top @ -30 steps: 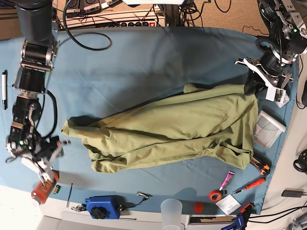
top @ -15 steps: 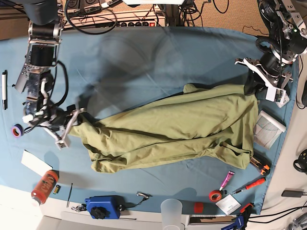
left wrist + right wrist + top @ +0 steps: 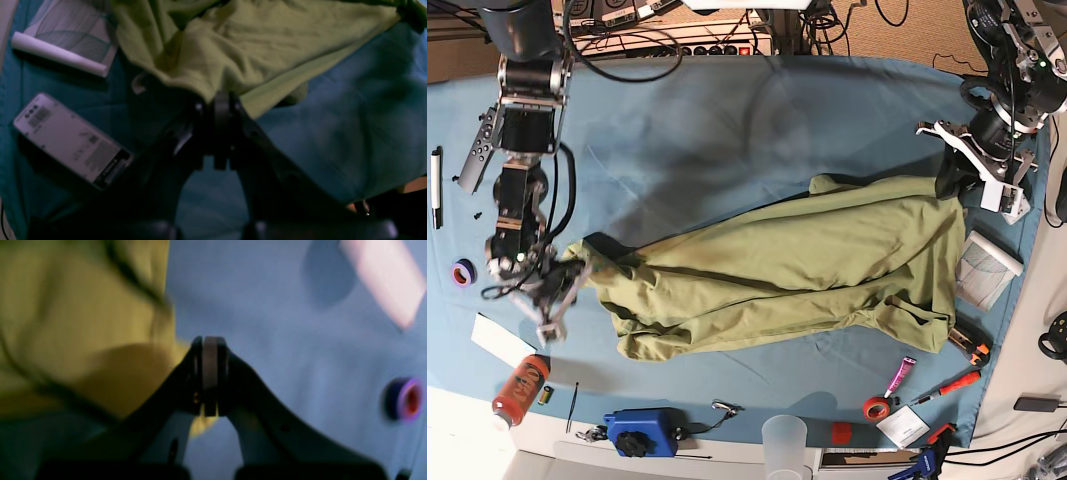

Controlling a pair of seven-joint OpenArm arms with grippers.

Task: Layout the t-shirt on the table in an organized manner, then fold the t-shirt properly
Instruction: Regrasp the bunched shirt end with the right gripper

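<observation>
Right claw, shut above one end, and left claw, clenched on the opposite end of the limp, light olive t-shirt, suit edge grips on the desk.

The right gripper is pressing its jaws together, reaching down from the top of the base view with its wrist bending toward the near edge. The left gripper is also holding its jaws together, angling inward from the opposite side.
</observation>
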